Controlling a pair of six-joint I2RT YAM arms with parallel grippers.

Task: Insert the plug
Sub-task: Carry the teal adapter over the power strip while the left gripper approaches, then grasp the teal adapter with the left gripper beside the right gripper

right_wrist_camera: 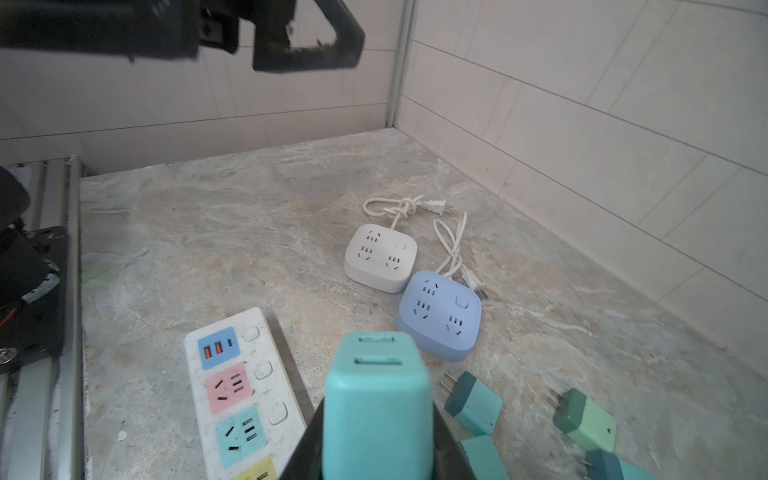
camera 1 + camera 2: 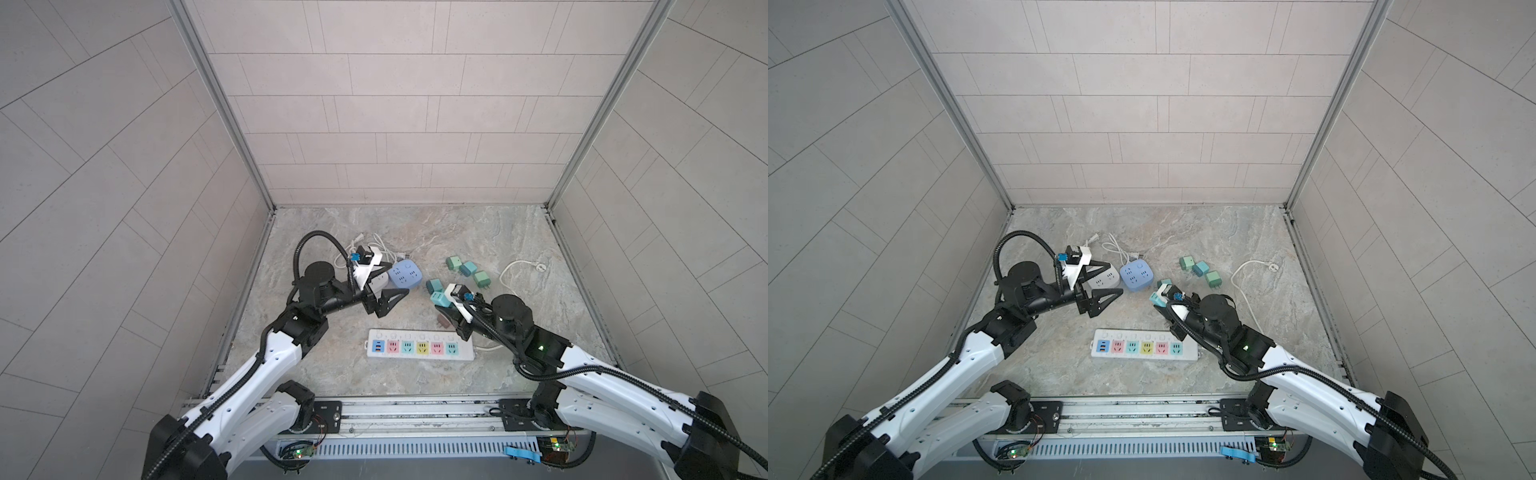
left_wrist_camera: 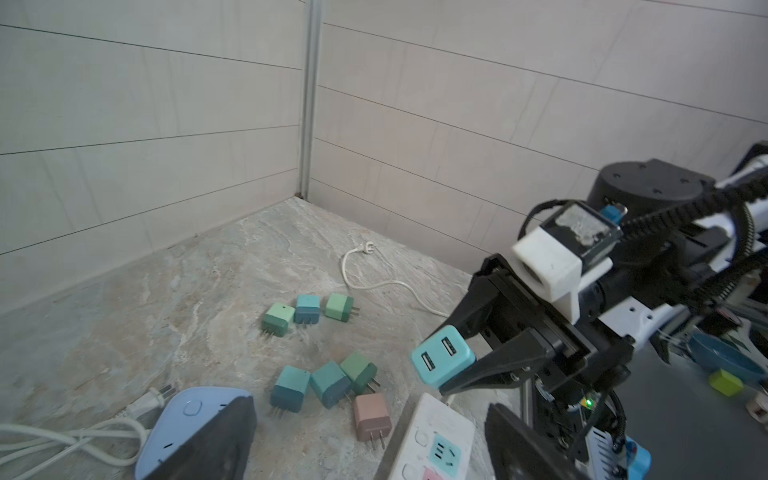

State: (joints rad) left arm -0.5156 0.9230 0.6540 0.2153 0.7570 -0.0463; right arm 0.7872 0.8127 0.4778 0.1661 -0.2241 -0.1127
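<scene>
My right gripper (image 2: 439, 303) (image 1: 376, 440) is shut on a light teal plug (image 2: 437, 297) (image 2: 1155, 297) (image 1: 376, 407), a small USB charger block. It holds the plug above the table, behind the right end of the white power strip (image 2: 465, 353) (image 2: 1187, 353) (image 1: 257, 324) with coloured sockets. In the left wrist view the plug (image 3: 442, 355) shows its two USB ports between the black fingers. My left gripper (image 2: 398, 280) (image 2: 1115, 278) (image 3: 370, 449) hangs open and empty over the two socket cubes, behind the strip's left half.
A blue socket cube (image 2: 407, 273) (image 1: 438, 316) and a white socket cube (image 2: 378, 282) (image 1: 380, 257) sit at the back left with their cords. Three green and teal plugs (image 2: 467, 269) lie at the back right. A pink plug (image 3: 372, 415) and several teal ones (image 3: 328, 382) lie under my right gripper. A white cable (image 2: 519, 270) runs along the right.
</scene>
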